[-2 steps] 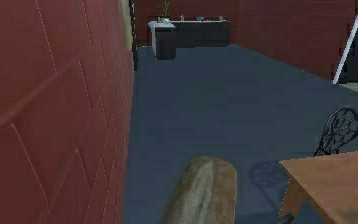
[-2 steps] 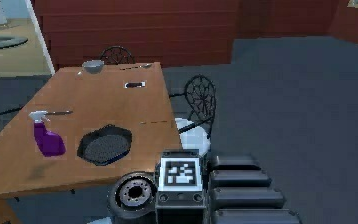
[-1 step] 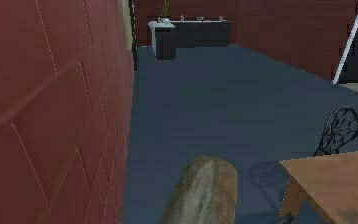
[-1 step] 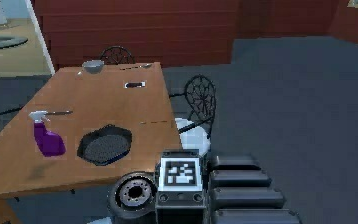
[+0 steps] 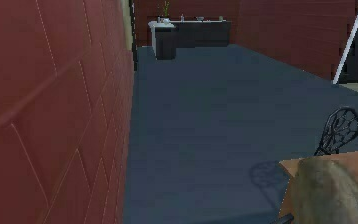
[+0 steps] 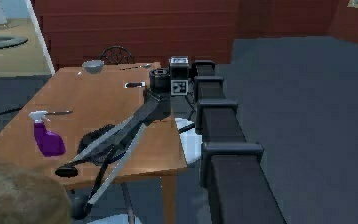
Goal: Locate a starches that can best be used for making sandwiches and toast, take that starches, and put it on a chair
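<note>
Wooden tabletop [image 6: 107,95], frame's left: tan loaf [image 6: 17,198], likely the bread, sits at the bottom-left corner. Jaws lie just right of it; I can't tell their grip state or whether they hold anything. Risk: sweeping across could topple the purple spray bottle [image 6: 47,135].

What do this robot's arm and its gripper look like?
The arm is a dark, square-sided bar built of boxy sections nested one inside the next, stepping narrower toward its far end. There stand two small white squares printed with black marks. Beside them is the gripper: a dark body with two long, thin fingers.
</note>
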